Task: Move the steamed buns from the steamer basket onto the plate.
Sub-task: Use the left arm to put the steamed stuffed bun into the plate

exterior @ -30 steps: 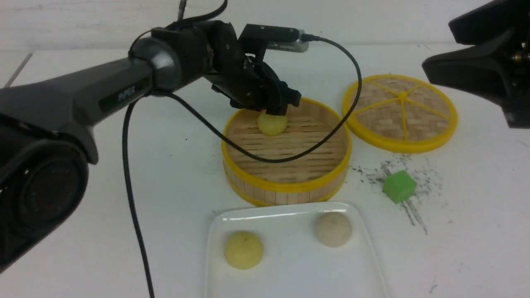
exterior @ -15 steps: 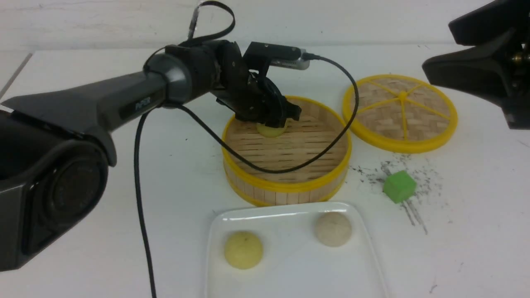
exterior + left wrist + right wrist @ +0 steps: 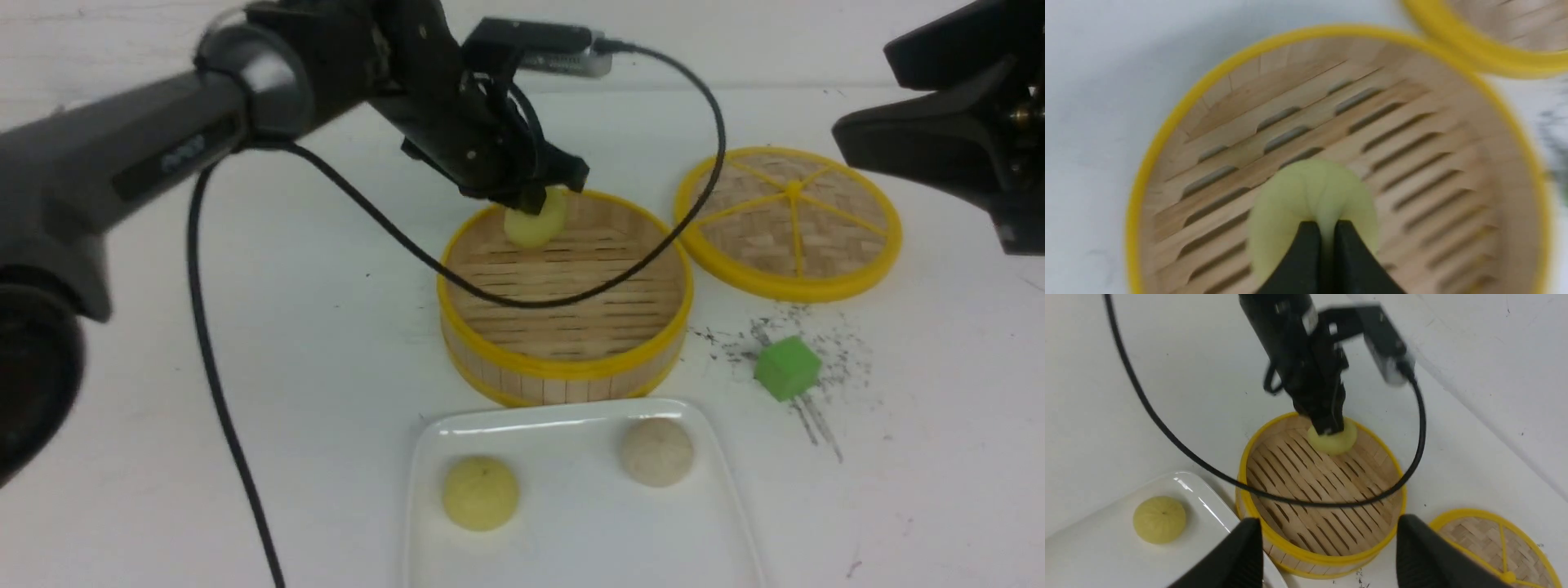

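The left gripper (image 3: 540, 198) pinches a pale yellow bun (image 3: 535, 224) at the far side of the steamer basket (image 3: 563, 369); the right gripper (image 3: 1327, 520) hangs spread wide, empty.

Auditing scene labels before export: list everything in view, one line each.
table: 1, white, under everything
steamer basket: 1, bamboo with yellow rims, table centre
plate: 1, white, nearest the robot
steamed buns: 3; held yellow bun over the basket's far side, second yellow bun and beige bun on the plate
lid: 1, woven, yellow rim, right of the basket
green cube: 1, near side of the lid
black specks: scattered around the cube
cable: 1, black, looped across the basket
left gripper: shut on held yellow bun
right gripper: open, empty, right side
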